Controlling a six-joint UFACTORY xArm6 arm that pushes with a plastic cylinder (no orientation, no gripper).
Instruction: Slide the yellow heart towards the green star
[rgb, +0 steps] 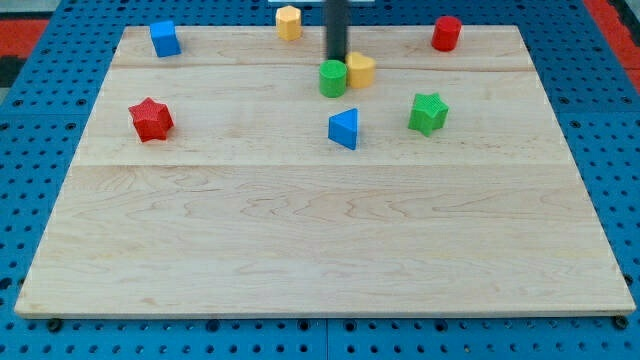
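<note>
The yellow heart (362, 70) lies near the view's top of the wooden board (320, 240), touching the green cylinder (332, 78) on its left. My tip (337, 60) sits just above that pair; the rod carries no pincer. From the heart, the green star (428, 112) is lower right, the blue triangle (344, 128) below, the yellow hexagon (288, 21) upper left, the red cylinder (446, 33) upper right, and the red star (151, 119) and blue cube (165, 39) far left.
</note>
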